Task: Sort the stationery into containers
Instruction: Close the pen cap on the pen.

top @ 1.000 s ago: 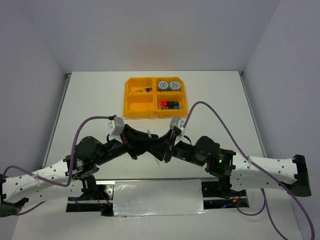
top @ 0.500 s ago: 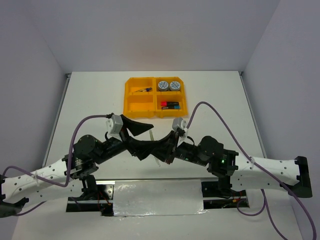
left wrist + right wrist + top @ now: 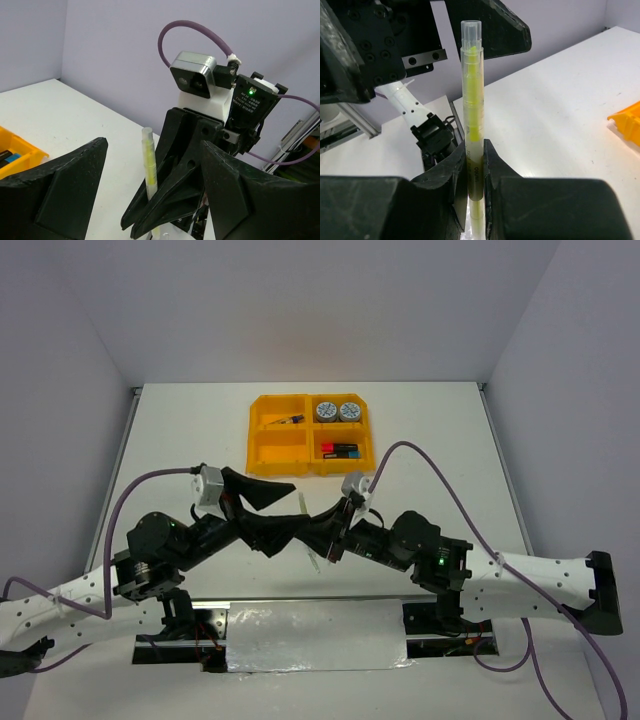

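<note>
A thin pale pen [image 3: 472, 90] with a yellow core stands upright, and my right gripper [image 3: 475, 150] is shut on its lower half. The top view has this pen [image 3: 303, 502] above the near table, between the two arms, with the right gripper [image 3: 320, 537] around it. My left gripper [image 3: 152, 145] is open, its jaws standing wide on either side of the pen [image 3: 148, 160] without touching it. The orange-yellow tray [image 3: 256, 435] lies farther back. It holds two tape rolls [image 3: 326, 411], highlighters [image 3: 338, 450] and a small dark item [image 3: 288, 420] in separate compartments.
The near-left tray compartment [image 3: 281, 452] has nothing in it. A corner of the tray [image 3: 20, 155] shows at the left wrist view's left edge. Purple cables [image 3: 440, 475] arc over both arms. A foil-covered plate [image 3: 315, 635] lies between the arm bases.
My left gripper opened wide, let go of the pen and drew back to the left. My right gripper closed on the pen and keeps holding it.
</note>
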Available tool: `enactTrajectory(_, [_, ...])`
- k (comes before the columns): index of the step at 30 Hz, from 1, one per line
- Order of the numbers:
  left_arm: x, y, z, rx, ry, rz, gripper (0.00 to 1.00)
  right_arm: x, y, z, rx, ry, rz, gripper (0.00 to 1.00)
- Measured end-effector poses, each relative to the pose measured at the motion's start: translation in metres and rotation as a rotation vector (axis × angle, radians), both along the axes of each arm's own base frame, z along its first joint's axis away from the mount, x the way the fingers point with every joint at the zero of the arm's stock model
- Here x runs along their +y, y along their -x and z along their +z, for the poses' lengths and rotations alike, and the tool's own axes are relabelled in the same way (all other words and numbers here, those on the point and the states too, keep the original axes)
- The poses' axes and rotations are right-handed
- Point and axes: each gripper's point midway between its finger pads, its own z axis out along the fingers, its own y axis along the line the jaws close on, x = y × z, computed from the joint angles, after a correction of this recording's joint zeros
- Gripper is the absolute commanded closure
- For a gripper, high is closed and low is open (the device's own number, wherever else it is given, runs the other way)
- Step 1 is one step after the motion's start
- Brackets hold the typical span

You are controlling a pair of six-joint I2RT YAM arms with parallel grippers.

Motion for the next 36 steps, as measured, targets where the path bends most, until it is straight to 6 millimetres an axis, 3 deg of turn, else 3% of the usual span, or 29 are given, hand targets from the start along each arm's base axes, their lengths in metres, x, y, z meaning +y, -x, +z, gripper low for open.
enactTrajectory(10, [0.002,-0.009,-0.003,0.038,0.002,0.048,0.42,0.003,-0.001,-0.013,0.012,0.046,-0.001,1.0])
enactTrajectory(17, [0.0,-0.014,-0.005,0.054,-0.014,0.071,0.53,0.004,-0.001,-0.017,0.014,0.056,-0.001,1.0])
enactTrajectory(20, [-0.006,-0.014,-0.011,0.065,-0.034,0.056,0.79,0.004,-0.002,-0.016,0.012,0.061,-0.001,1.0])
enactTrajectory(24, [-0.013,-0.014,-0.012,0.081,-0.034,0.038,1.0,0.003,-0.005,-0.017,0.009,0.086,-0.021,1.0])
enactTrajectory(36, [-0.02,-0.012,0.011,0.126,0.114,-0.001,1.0,-0.008,-0.013,0.015,-0.097,0.164,-0.047,1.0])
